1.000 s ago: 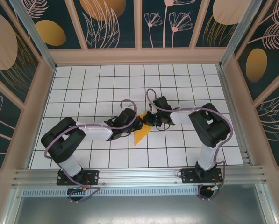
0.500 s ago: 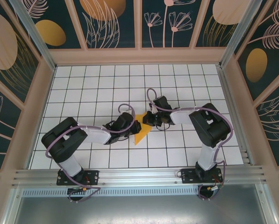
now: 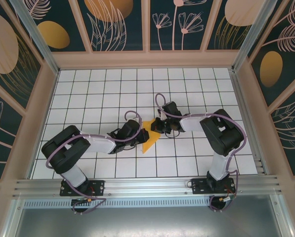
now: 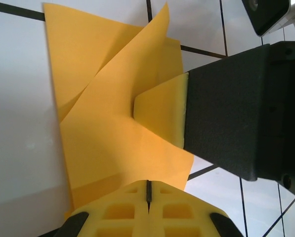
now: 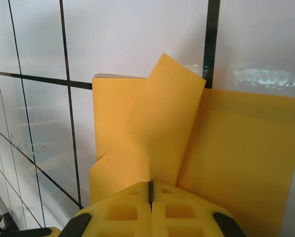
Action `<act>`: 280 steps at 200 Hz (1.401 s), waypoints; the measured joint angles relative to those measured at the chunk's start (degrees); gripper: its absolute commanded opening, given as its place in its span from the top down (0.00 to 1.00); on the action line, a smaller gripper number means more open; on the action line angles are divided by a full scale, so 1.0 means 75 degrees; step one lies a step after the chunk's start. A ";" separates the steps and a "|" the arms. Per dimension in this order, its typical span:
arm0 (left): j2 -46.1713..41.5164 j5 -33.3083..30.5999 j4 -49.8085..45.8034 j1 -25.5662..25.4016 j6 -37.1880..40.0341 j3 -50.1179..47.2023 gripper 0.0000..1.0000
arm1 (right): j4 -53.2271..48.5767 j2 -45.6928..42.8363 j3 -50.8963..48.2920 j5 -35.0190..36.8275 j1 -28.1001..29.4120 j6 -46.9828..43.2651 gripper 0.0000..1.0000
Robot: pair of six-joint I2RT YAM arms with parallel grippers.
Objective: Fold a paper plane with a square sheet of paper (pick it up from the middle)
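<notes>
– near the middle of the white grid table [image 3: 88, 89], just ahead of both arms, i've got the sheet of paper [image 3: 148, 141] lying partly folded, its narrow point aimed back toward the bases.
– and the grippers?
– the left gripper [image 3: 143, 134] comes in from the left and sits at the paper's left edge. the right gripper [image 3: 155, 126] comes in from the right and sits on the far corner. the two nearly touch over the sheet.
– open or closed?
– both closed. on my left wrist camera the yellow fingertips [image 4: 137, 190] meet with only a thin seam between them, and the paper runs under them. it's the same on the right wrist camera: fingertips [image 5: 137, 193] together, seam down the middle, orange paper right at the tips.
– holding anything?
– i can't tell whether either pair has paper pinched or is only pressing down on it. from the left wrist i see a yellow pad [image 4: 162, 111] of the right gripper laid on the sheet's upper layer.
– shape of the paper?
– not flat. the layers overlap, and one flap [image 4: 154, 44] lifts off the tiles to a sharp corner. from the right wrist a slanted flap [image 5: 169, 118] stands over a flatter panel beside it.
</notes>
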 measured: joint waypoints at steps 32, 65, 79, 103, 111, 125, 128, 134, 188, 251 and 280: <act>0.0396 0.0041 -0.0105 0.0000 -0.0006 0.0070 0.98 | -0.0099 0.0023 0.0114 -0.0009 -0.0015 -0.0163 0.94; 0.0408 0.0055 -0.0152 0.0003 -0.0003 0.0108 0.99 | -0.0242 0.0134 0.0393 -0.0012 -0.0137 -0.0452 0.94; 0.0408 0.0055 -0.0166 0.0000 0.0000 0.0108 0.99 | -0.0271 0.0227 0.0525 -0.0009 -0.0221 -0.0560 0.94; 0.0408 0.0061 -0.0169 0.0003 0.0000 0.0108 1.00 | -0.0280 0.0449 0.0702 -0.0076 -0.0452 -0.0702 0.94; 0.0408 0.0064 -0.0169 0.0003 0.0000 0.0105 1.00 | -0.0294 0.0530 0.0761 -0.0157 -0.0545 -0.0755 0.94; 0.0408 0.0070 -0.0166 0.0003 0.0000 0.0099 1.00 | -0.0408 0.0621 0.0866 -0.0350 -0.0624 -0.0810 0.94; 0.0408 0.0073 -0.0163 0.0003 0.0000 0.0099 1.00 | -0.0446 0.0644 0.0898 -0.0376 -0.0635 -0.0825 0.94; 0.0408 0.0079 -0.0163 0.0003 0.0003 0.0099 1.00 | -0.0487 0.0676 0.0944 -0.0425 -0.0653 -0.0845 0.94; 0.0408 0.0082 -0.0140 0.0003 0.0003 0.0090 1.00 | -0.0793 0.0965 0.1431 -0.0522 -0.0985 -0.0988 0.94; 0.0291 0.0087 -0.0303 0.0000 0.0023 0.0087 0.84 | -0.0947 0.0941 0.1906 0.0545 -0.1492 -0.1014 0.83; -0.0262 -0.0099 -0.0845 0.0000 0.0067 0.0093 0.67 | -0.0968 0.0166 0.1425 0.0737 -0.1230 -0.0918 0.65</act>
